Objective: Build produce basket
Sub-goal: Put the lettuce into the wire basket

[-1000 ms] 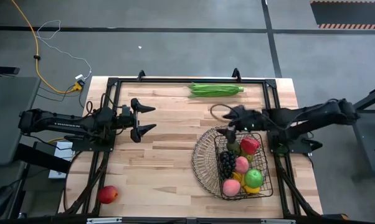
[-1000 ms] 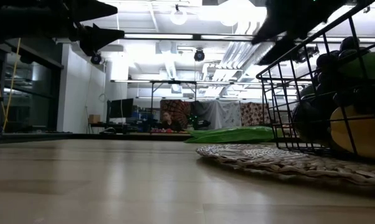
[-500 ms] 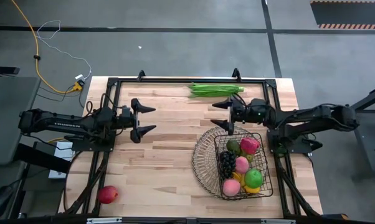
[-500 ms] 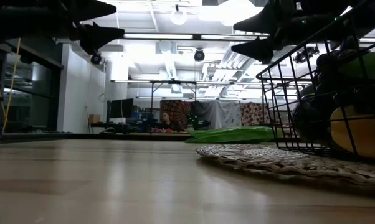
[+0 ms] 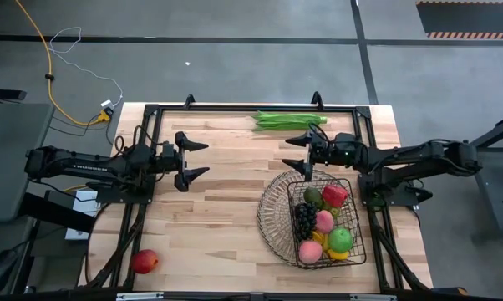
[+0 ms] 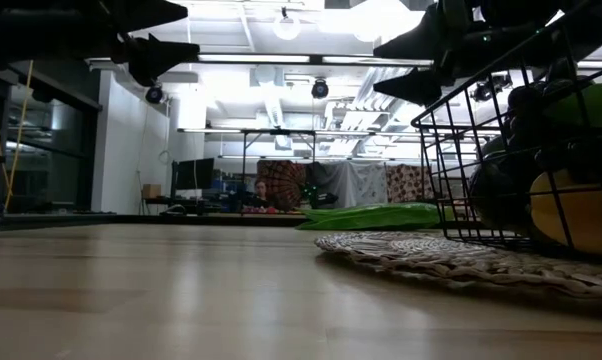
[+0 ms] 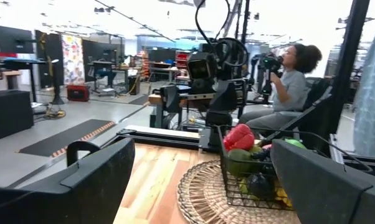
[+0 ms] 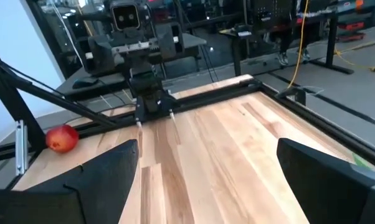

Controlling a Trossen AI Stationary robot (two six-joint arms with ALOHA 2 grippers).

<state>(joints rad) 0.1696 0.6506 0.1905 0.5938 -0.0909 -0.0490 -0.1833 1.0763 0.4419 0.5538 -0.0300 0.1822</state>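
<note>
The basket (image 5: 314,219) sits near the bench's (image 5: 226,209) right front corner, already carrying grapes, peaches, apples, an avocado and a red pepper. Two pieces are not yet in it: the green corn in its husk along the far edge, and a red apple (image 5: 144,261) at the left front corner.

The right pincer (image 5: 297,153) hangs with its fingers wide and nothing between them, between the basket's far rim and the corn. The left pincer (image 5: 196,159) waits, equally wide and empty, over the left middle of the bench.

The corn looks like the step in hand. To do it well, the right pincer should come down across the corn's middle, fingers crosswise to its length so the husk leaves are gathered together, and lift clear of the rim before carrying. The apple lies nearer the left arm.
</note>
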